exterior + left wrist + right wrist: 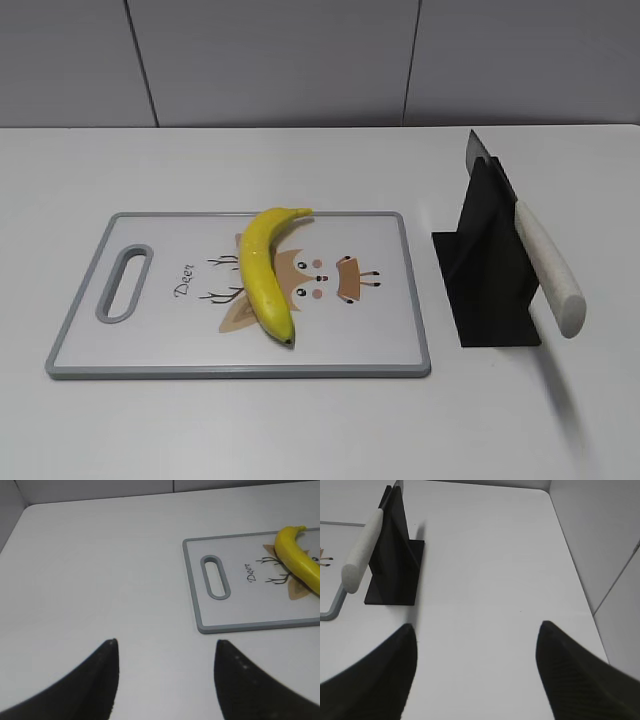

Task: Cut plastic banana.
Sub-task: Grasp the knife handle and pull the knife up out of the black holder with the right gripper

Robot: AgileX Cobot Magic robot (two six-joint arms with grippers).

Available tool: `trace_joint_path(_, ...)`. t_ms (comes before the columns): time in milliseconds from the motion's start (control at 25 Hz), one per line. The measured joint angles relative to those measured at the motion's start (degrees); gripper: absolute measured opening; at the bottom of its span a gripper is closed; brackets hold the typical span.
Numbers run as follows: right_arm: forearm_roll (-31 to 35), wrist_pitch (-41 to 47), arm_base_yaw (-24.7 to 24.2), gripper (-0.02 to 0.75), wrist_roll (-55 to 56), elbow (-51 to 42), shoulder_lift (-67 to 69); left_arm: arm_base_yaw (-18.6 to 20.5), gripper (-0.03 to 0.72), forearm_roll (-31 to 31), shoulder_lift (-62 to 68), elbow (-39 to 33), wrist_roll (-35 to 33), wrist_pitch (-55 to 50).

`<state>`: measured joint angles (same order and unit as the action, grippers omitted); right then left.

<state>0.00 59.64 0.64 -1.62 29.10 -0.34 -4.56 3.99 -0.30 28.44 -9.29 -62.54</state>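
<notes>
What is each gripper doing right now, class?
Left gripper: open, holding nothing.
Right gripper: open, holding nothing.

Table (300, 430): white, matte, smooth; fills the lower three quarters of the exterior frame, its far edge running straight across the upper part.
Table corners: rounded; one shows at upper left of the left wrist frame, one at upper right of the right wrist frame.
Wall (280, 60): pale grey panels across the top of the exterior frame, meeting the table's far edge.
Panel seams: two thin dark lines, one at upper left leaning slightly, one right of centre.
Side panel (610, 540): grey, along the right edge of the right wrist frame, one seam crossing it diagonally.
Light: even, soft, from above; faint shadows on the tabletop.
</notes>
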Motion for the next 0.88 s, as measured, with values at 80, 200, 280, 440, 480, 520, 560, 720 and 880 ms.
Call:
trace_joint_path(80,0.0,0.0,0.0,0.545,0.0,0.0,0.0,0.0,0.590,0.0,0.0,0.0,0.0,0.0)
trace_joint_path(200,0.0,0.0,0.0,0.503,0.0,0.0,0.0,0.0,0.590,0.0,0.0,0.0,0.0,0.0)
trace_joint_path(280,0.0,0.0,0.0,0.481,0.0,0.0,0.0,0.0,0.590,0.0,0.0,0.0,0.0,0.0)
trace_joint_path(440,2.0,0.6,0.0,0.486,0.0,0.4,2.0,0.0,0.590,0.0,0.0,0.0,0.0,0.0)
trace_joint_path(480,3.3,1.0,0.0,0.500,0.0,0.8,3.2,0.0,0.590,0.0,0.0,0.0,0.0,0.0)
trace_joint_path(520,4.2,1.0,0.0,0.515,0.0,1.2,4.9,0.0,0.590,0.0,0.0,0.0,0.0,0.0)
trace_joint_path(560,4.9,1.1,0.0,0.526,0.0,1.8,6.9,0.0,0.590,0.0,0.0,0.0,0.0,0.0)
trace_joint_path(720,5.8,3.9,0.0,0.546,0.0,5.5,15.8,0.0,0.590,0.0,0.0,0.0,0.0,0.0)
trace_joint_path(880,6.0,9.2,0.0,0.546,0.0,11.3,26.4,0.0,0.590,0.0,0.0,0.0,0.0,0.0)
